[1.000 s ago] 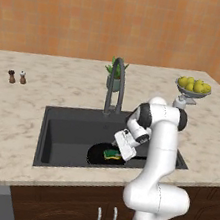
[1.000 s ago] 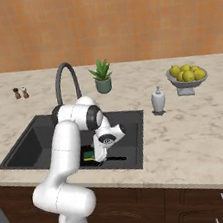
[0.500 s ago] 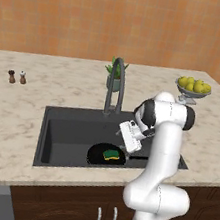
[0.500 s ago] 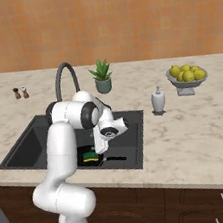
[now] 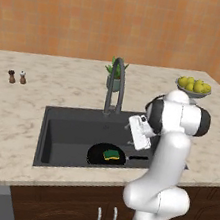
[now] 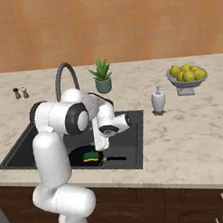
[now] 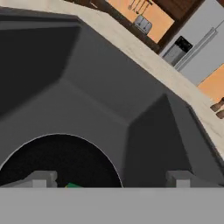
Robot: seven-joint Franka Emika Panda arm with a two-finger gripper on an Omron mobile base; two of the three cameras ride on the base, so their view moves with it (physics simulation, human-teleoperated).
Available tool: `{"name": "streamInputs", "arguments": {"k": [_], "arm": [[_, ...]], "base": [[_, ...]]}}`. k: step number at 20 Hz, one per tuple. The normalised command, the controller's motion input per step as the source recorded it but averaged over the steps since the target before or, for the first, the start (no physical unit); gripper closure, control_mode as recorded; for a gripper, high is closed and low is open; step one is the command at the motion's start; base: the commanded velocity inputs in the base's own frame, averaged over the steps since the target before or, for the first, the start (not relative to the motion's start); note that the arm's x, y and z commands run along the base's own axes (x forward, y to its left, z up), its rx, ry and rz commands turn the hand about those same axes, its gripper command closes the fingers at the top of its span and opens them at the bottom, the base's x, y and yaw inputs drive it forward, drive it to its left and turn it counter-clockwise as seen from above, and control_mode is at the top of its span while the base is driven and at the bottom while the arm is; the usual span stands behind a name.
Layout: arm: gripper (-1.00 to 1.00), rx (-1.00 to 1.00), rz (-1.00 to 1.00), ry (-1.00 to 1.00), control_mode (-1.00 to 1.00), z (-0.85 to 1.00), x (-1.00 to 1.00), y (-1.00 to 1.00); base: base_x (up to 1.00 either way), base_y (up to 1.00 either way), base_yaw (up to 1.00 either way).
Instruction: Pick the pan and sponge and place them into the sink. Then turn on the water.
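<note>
The black pan (image 5: 99, 156) lies on the floor of the dark grey sink (image 5: 68, 130), near its front right, with its thin handle (image 6: 115, 158) pointing right. The yellow and green sponge (image 5: 110, 155) rests inside the pan (image 6: 80, 157). My gripper (image 5: 132, 123) hovers above and just right of the pan, open and holding nothing. In the hand view the fingertips (image 7: 41, 178) stand wide apart over the pan (image 7: 57, 157), with a sliver of the green sponge (image 7: 73, 185) at the bottom edge. The arched faucet (image 5: 115, 82) stands behind the basin; no stream of water is visible.
A potted plant (image 5: 115, 75) stands behind the faucet. Salt and pepper shakers (image 5: 17, 77) sit on the counter at the far left. A bowl of lemons (image 5: 193, 86) and a soap dispenser (image 6: 158, 100) are on the right side of the counter.
My gripper has lifted up from the pan, leaving the sponge lying in the pan. Pan and sponge have not moved.
</note>
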Motion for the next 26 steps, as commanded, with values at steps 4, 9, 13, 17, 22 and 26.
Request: {"name": "streamInputs", "arguments": {"k": [4, 9, 13, 17, 22, 26], "arm": [[-1.0, -0.02, 0.0, -0.13, -1.0, 0.64, -0.61, -0.22], [-1.0, -0.1, 0.0, 0.0, -1.0, 0.89, -0.28, -0.09], [-1.0, -0.12, 0.0, 0.0, -1.0, 0.85, -0.23, -0.14], [-1.0, -0.13, 0.0, 0.0, -1.0, 0.62, -0.34, -0.12], [-1.0, -0.25, 0.08, 0.0, -1.0, 0.41, -0.4, -0.12], [-1.0, -0.27, 0.17, 0.0, -1.0, 0.3, -0.27, -0.14]], "base": [[0.0, 0.0, 0.0], [0.0, 0.0, 0.0], [0.0, 0.0, 0.0], [0.0, 0.0, 0.0], [0.0, 0.0, 0.0], [0.0, 0.0, 0.0]]}}
